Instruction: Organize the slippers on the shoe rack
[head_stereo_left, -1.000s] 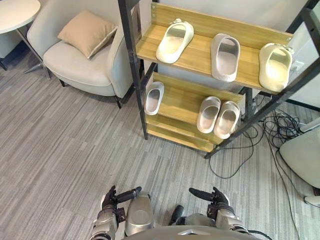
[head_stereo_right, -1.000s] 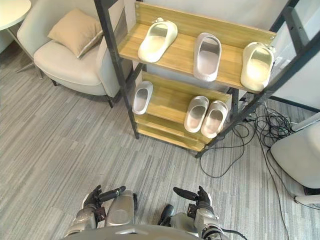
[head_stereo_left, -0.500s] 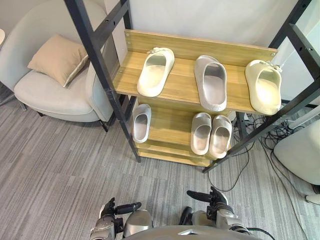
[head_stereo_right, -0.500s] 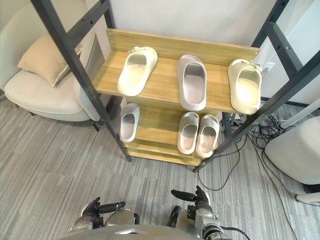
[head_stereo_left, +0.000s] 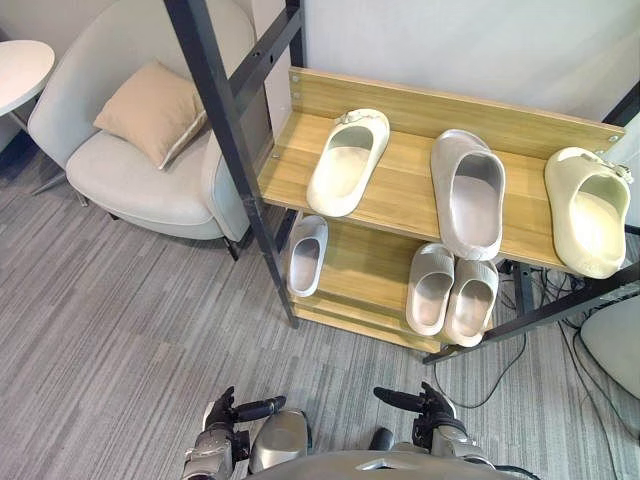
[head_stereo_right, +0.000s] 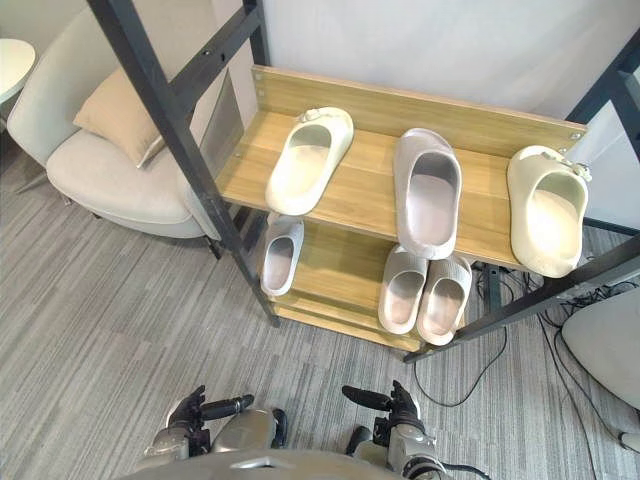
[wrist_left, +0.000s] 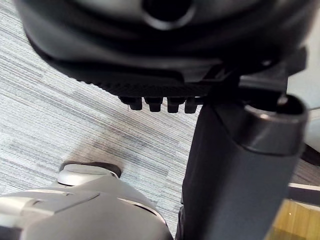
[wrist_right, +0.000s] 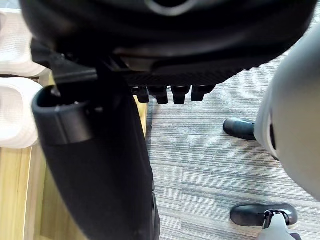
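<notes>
Currently 6 slippers (head_stereo_left: 468, 190) on shoe rack (head_stereo_left: 405, 185), toes pointing rearward; left hand (head_stereo_left: 222, 412), right hand (head_stereo_left: 432, 405) relaxed, empty.

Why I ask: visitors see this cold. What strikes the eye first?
The wooden shoe rack: its upper shelf holds a cream slipper at left, a grey slipper midway, a second cream slipper at right. Below lie a single slipper and a pair; an armchair stands to the rack's left.
</notes>
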